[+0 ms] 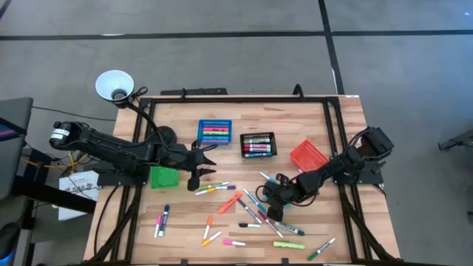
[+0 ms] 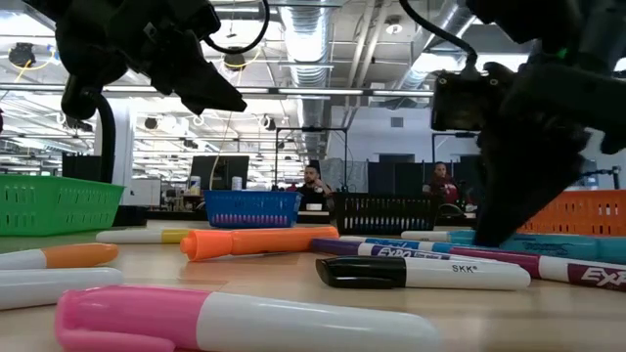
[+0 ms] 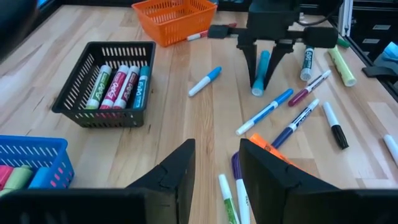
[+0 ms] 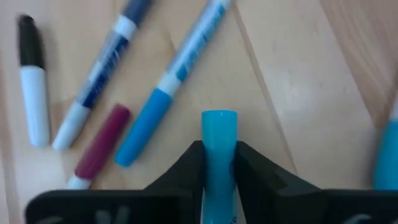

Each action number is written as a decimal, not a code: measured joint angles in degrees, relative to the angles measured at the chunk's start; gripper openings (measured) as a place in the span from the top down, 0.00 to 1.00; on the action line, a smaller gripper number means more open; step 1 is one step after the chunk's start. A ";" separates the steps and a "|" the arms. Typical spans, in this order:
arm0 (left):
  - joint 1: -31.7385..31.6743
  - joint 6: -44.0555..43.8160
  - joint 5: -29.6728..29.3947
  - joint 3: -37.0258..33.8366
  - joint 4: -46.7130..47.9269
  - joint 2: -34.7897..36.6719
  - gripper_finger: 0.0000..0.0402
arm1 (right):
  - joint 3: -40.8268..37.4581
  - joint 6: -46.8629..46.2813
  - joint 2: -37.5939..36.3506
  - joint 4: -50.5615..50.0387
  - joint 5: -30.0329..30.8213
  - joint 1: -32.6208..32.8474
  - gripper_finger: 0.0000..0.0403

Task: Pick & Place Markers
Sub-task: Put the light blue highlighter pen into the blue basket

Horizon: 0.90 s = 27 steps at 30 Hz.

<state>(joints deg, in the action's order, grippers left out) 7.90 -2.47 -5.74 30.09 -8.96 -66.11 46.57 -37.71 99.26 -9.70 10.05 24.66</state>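
Observation:
Many markers [image 1: 247, 210] lie scattered on the wooden table. My right gripper [image 1: 273, 198] is down among them, shut on a teal marker [image 4: 219, 134], which also shows in the left wrist view as the teal marker [image 3: 260, 74] between the dark fingers of my right gripper [image 3: 263, 62]. A blue-capped marker [image 4: 146, 134], a maroon-capped one [image 4: 99, 149] and a black-capped one [image 4: 28, 50] lie flat beside it. My left gripper [image 3: 217, 171] hovers open above the table by the green bin [image 1: 164, 176], with nothing between its fingers. My right gripper pinches the teal marker's barrel [image 4: 219, 155] between its two fingers, one on each long side. The fingers come steeply from above and lie along the marker. Its blunt teal end [image 4: 219, 118] sticks out past the fingertips. The marker seems to lie on the table.
A blue bin [image 1: 214, 132] and a black bin [image 1: 258, 145] holding markers stand at the far middle, an orange bin [image 1: 308, 156] to their right. Loose markers crowd the near middle of the table. An orange marker [image 2: 254, 241] and a black-capped one [image 2: 421, 273] lie close to the low camera.

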 joint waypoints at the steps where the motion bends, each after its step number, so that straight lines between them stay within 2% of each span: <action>1: 0.00 0.01 0.00 0.00 -0.04 0.00 0.70 | -0.08 1.12 0.09 1.99 -0.03 -0.19 0.87; 5: 0.00 0.00 0.00 0.00 -0.11 0.00 0.70 | 0.07 3.70 -1.25 10.92 0.48 -1.66 0.85; 9: 0.00 0.01 0.00 0.00 -0.64 0.00 0.70 | 0.51 6.31 -3.45 13.22 0.71 -4.02 0.79; 12: 0.00 0.01 0.00 0.04 -1.69 0.00 0.70 | 1.97 11.15 -6.12 13.45 3.32 -5.87 0.79; 15: 0.00 0.01 0.02 0.04 -2.55 0.00 0.70 | 3.50 17.75 -9.42 13.86 8.24 -7.55 0.82; 19: 0.00 1.40 0.00 0.04 -3.52 0.00 0.70 | 4.30 30.00 -14.80 19.33 12.95 -9.01 0.85; 23: 0.00 1.79 0.00 0.04 -8.19 0.00 0.70 | 4.38 42.00 -19.26 28.08 13.50 -9.50 0.83; 27: 0.00 3.76 0.00 0.04 -14.73 -0.02 0.70 | 4.39 49.85 -21.53 35.17 12.99 -10.08 0.81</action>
<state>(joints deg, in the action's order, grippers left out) 7.90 1.30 -5.74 30.13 -23.69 -66.13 50.96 12.14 77.73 25.48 23.04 14.58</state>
